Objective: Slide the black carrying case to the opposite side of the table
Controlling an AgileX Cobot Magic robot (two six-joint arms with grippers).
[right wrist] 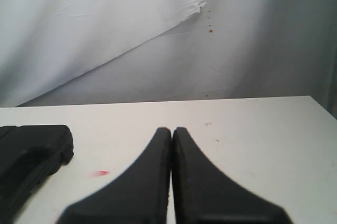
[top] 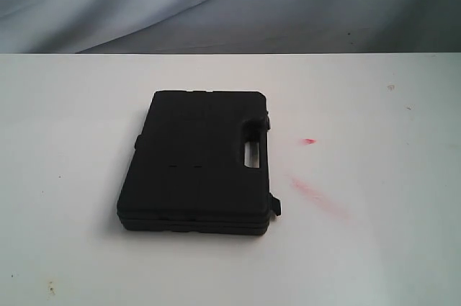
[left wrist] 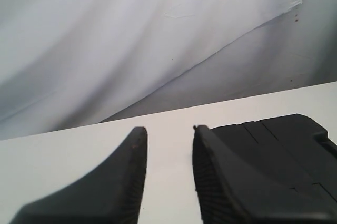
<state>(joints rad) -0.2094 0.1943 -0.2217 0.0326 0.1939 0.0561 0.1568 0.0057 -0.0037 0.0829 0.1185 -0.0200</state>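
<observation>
Only one black case (top: 198,162) lay flat on the white surface (top: 374,255), near its middle, with its lid shut so that its contents could not be seen. Its cut-out handle (top: 253,153) faced two red smears (top: 313,192) on the surface. The left pincer (left wrist: 168,129) stood apart close by the case, holding nothing. The right pincer (right wrist: 171,129) was pressed fully together, gripping nothing, clear of the case.

Exterior high above the table (top: 72,176); wrist views low, case (top: 198,162) in all.
</observation>
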